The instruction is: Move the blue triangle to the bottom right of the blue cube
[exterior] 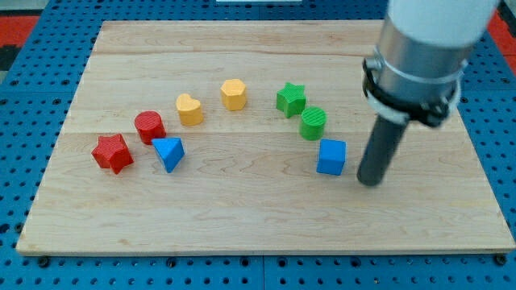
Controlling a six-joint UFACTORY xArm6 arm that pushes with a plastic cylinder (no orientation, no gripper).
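Observation:
The blue triangle (169, 153) lies on the wooden board at the view's left, just below and right of the red cylinder (150, 126). The blue cube (331, 156) sits right of centre, below the green cylinder (314, 122). My tip (370, 181) rests on the board just right of the blue cube, a small gap apart, far to the right of the blue triangle. The arm's grey body fills the view's top right.
A red star (111, 152) lies at the far left. A yellow heart (189, 109) and a yellow hexagon (234, 93) sit above centre. A green star (291, 99) lies above the green cylinder. The wooden board's (242, 225) edge borders a blue pegboard.

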